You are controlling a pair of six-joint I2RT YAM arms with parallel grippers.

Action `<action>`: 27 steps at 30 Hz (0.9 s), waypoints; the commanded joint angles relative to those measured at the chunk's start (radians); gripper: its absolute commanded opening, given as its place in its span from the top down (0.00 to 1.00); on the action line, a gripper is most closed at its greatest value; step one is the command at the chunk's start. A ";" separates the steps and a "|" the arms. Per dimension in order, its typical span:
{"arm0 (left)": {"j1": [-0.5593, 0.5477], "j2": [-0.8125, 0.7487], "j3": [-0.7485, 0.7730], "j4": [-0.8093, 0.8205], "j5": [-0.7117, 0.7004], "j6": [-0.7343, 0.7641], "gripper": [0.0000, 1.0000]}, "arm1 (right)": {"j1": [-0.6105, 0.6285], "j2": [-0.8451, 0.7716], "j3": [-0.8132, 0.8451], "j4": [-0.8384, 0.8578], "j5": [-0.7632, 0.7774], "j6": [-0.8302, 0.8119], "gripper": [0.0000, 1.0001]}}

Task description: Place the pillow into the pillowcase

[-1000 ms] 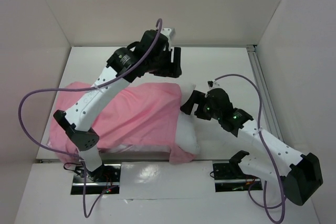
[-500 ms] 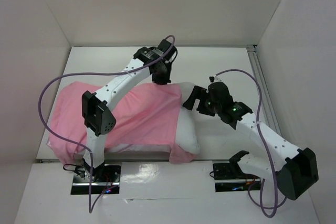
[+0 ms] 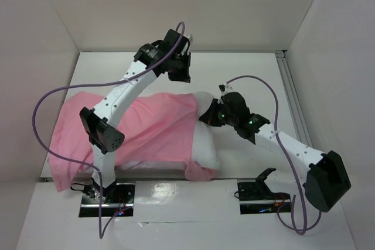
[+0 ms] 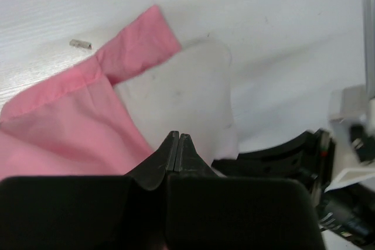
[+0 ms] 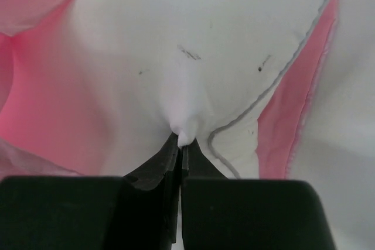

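Observation:
The pink pillowcase [image 3: 135, 130] lies across the table and covers most of the white pillow [image 3: 208, 144], whose right end sticks out of its open mouth. My right gripper [image 3: 209, 114] is at that bare end. In the right wrist view it [image 5: 183, 140] is shut on a small pinch of the pillow's [image 5: 205, 39] fabric, with the pillowcase [image 5: 35, 103] on both sides. My left gripper [image 3: 179, 73] hangs above the pillow's far right corner. Its jaws [image 4: 177, 137] are shut with nothing between them, over the pillow [image 4: 187, 92] and the pillowcase's hem [image 4: 64, 127].
White walls close in the table on the left, back and right. A metal rail [image 3: 290, 86] runs along the right side. A small scrap [image 4: 80, 44] lies on the tabletop beyond the pillowcase. The pillowcase's left corner [image 3: 58, 177] droops over the front edge.
My right gripper has shut on the pillow's exposed end and moved slightly left. My left gripper has shut empty and risen off the pillowcase's far edge. The pillowcase's left end has slid towards the front.

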 commanded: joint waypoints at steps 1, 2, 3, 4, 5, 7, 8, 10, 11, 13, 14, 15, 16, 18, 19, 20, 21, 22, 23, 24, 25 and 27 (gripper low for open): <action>0.033 -0.058 0.038 0.037 0.026 0.015 1.00 | 0.063 -0.098 -0.078 0.002 0.035 -0.023 1.00; 0.033 -0.058 0.047 0.037 0.041 0.015 1.00 | 0.063 -0.114 -0.118 -0.033 0.036 -0.023 1.00; 0.042 -0.067 0.047 0.037 0.041 0.015 1.00 | 0.072 -0.131 -0.133 -0.047 0.036 -0.034 1.00; 0.042 -0.067 0.047 0.037 0.041 0.015 1.00 | 0.072 -0.161 -0.147 -0.059 0.036 -0.034 1.00; 0.042 -0.079 0.047 0.037 0.041 0.015 1.00 | 0.072 -0.174 -0.156 -0.069 0.045 -0.043 1.00; 0.042 -0.092 0.047 0.037 0.088 0.029 0.98 | 0.072 -0.183 -0.156 -0.096 0.055 -0.052 1.00; 0.042 -0.102 0.032 0.037 0.134 0.044 0.85 | 0.072 -0.183 -0.144 -0.112 0.068 -0.052 1.00; 0.009 -0.116 0.003 0.028 0.136 0.059 0.52 | 0.072 -0.174 -0.131 -0.124 0.068 -0.061 1.00; -0.014 -0.116 -0.008 0.003 0.113 0.070 0.21 | 0.072 -0.174 -0.130 -0.124 0.068 -0.062 1.00; -0.053 -0.116 -0.028 -0.029 0.032 0.070 0.00 | 0.072 -0.163 -0.121 -0.115 0.068 -0.062 1.00; -0.079 -0.116 -0.039 -0.043 0.014 0.061 0.00 | 0.072 -0.163 -0.121 -0.115 0.068 -0.062 1.00; -0.090 -0.116 -0.071 -0.066 -0.034 0.052 0.00 | 0.072 -0.163 -0.121 -0.115 0.068 -0.062 1.00; -0.099 -0.116 -0.091 -0.066 -0.055 0.052 0.00 | 0.072 -0.154 -0.121 -0.115 0.068 -0.062 1.00; -0.108 -0.116 -0.137 -0.077 -0.120 0.023 0.00 | 0.072 -0.154 -0.121 -0.115 0.068 -0.071 1.00; -0.108 -0.107 -0.137 -0.089 -0.131 0.023 0.00 | 0.072 -0.154 -0.121 -0.115 0.068 -0.071 1.00; -0.108 -0.107 -0.148 -0.089 -0.131 0.013 0.00 | 0.072 -0.154 -0.121 -0.125 0.068 -0.071 1.00; -0.108 -0.095 -0.148 -0.098 -0.131 0.013 0.02 | 0.072 -0.154 -0.121 -0.135 0.080 -0.071 1.00; -0.108 -0.095 -0.148 -0.098 -0.109 0.013 0.12 | 0.072 -0.164 -0.121 -0.135 0.080 -0.071 1.00; -0.108 -0.074 -0.148 -0.113 -0.109 0.013 0.17 | 0.072 -0.165 -0.121 -0.135 0.080 -0.071 1.00; -0.108 -0.063 -0.139 -0.114 -0.109 0.024 0.25 | 0.072 -0.174 -0.121 -0.145 0.089 -0.071 1.00; -0.108 -0.054 -0.117 -0.126 -0.109 0.024 0.35 | 0.072 -0.174 -0.121 -0.146 0.089 -0.071 1.00; -0.108 -0.032 -0.108 -0.126 -0.109 0.024 0.69 | 0.072 -0.174 -0.112 -0.146 0.098 -0.071 1.00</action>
